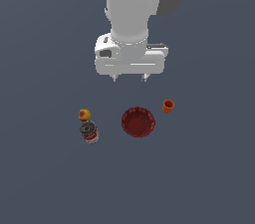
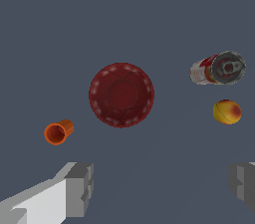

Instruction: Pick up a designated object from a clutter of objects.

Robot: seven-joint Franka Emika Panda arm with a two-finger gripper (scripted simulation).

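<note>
The gripper (image 1: 130, 77) hangs above the grey surface (image 1: 45, 178), its two fingers spread wide with nothing between them; in the wrist view the finger pads (image 2: 79, 188) stand far apart at either side of the frame, and bare surface shows in the gap.

The bowl (image 1: 138, 121) sits on the surface below the gripper and a little toward the exterior view's right of it, upright, dark red, its ribbed inside facing up; it is clearly apart from both fingers, untouched.

The cup (image 1: 168, 106) stands near the bowl, farther out from the gripper on the exterior view's right; it is small and orange, with a gap between it and the bowl's rim.

On the other side of the gripper, toward the exterior view's left, the can (image 1: 89, 132) shows its silver top and red label; the fruit (image 1: 84, 115), yellow with a red blush, sits just beside it, and whether the two touch I cannot tell; both lie well apart from the bowl.
</note>
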